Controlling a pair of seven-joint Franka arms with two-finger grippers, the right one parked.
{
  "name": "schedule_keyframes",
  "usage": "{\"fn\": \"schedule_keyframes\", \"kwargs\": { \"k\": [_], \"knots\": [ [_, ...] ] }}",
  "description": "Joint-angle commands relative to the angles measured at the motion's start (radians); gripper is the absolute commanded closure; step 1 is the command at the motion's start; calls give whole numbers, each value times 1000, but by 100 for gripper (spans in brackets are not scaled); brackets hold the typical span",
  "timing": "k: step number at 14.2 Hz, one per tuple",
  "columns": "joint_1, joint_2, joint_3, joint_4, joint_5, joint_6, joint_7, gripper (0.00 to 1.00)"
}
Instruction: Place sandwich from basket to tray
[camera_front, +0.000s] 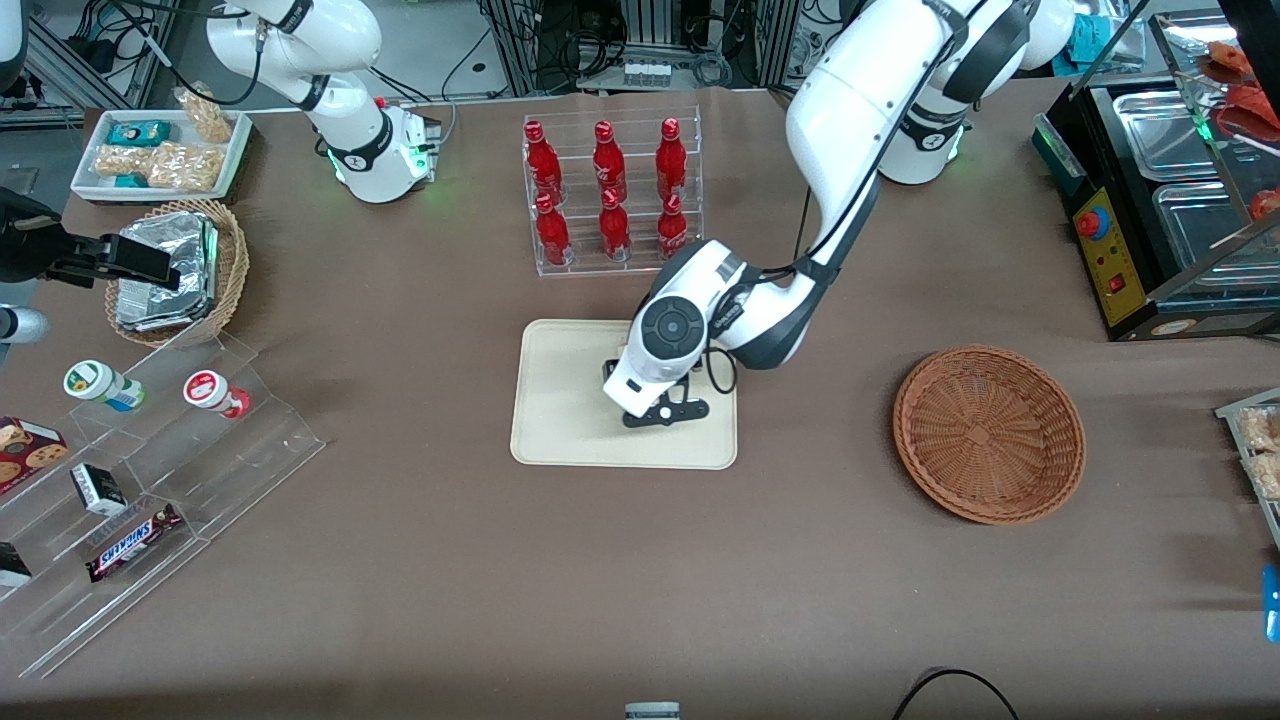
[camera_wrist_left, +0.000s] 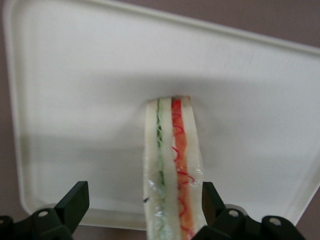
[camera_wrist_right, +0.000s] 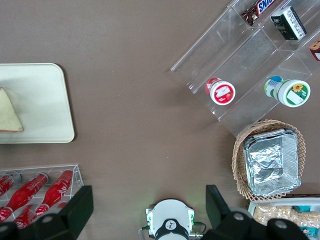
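The sandwich (camera_wrist_left: 172, 170), a clear-wrapped white wedge with green and red filling lines, rests on the cream tray (camera_front: 560, 400), its cut edge facing the wrist camera. My gripper (camera_front: 655, 408) hangs low over the middle of the tray and hides the sandwich in the front view. The gripper (camera_wrist_left: 144, 191) is open: one finger (camera_wrist_left: 75, 200) stands well clear of the bread, the other finger (camera_wrist_left: 210, 197) sits right beside it. The right wrist view shows the sandwich (camera_wrist_right: 7, 114) on the tray (camera_wrist_right: 45, 100). The reddish-brown basket (camera_front: 988, 432) holds nothing.
A clear rack of red bottles (camera_front: 610, 195) stands just farther from the front camera than the tray. Toward the parked arm's end are a stepped acrylic shelf (camera_front: 190, 440) with snacks, a tan basket of foil packs (camera_front: 175, 270) and a white snack tray (camera_front: 165, 150). A black appliance (camera_front: 1150, 200) stands past the basket.
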Motion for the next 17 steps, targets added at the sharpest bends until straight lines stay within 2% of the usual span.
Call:
{"fn": "schedule_keyframes", "kwargs": {
  "k": [1,3,5,6,8,9,13,17],
  "knots": [
    [48,-219,66,-59,-8,-206,-7,0],
    [166,-352,61,-57,-55,-363,24,0],
    [216,-445,69,-55,-53,-505,62,0],
    [255,-469,70,-50,-41,-564,68,0],
    [292,-522,69,-49,91,-656,76,0],
    [333,-536,67,-49,122,-684,111,0],
    [479,-601,67,-43,124,-817,421,0],
    [522,-596,69,68,130,-888,429,0]
  ]
}}
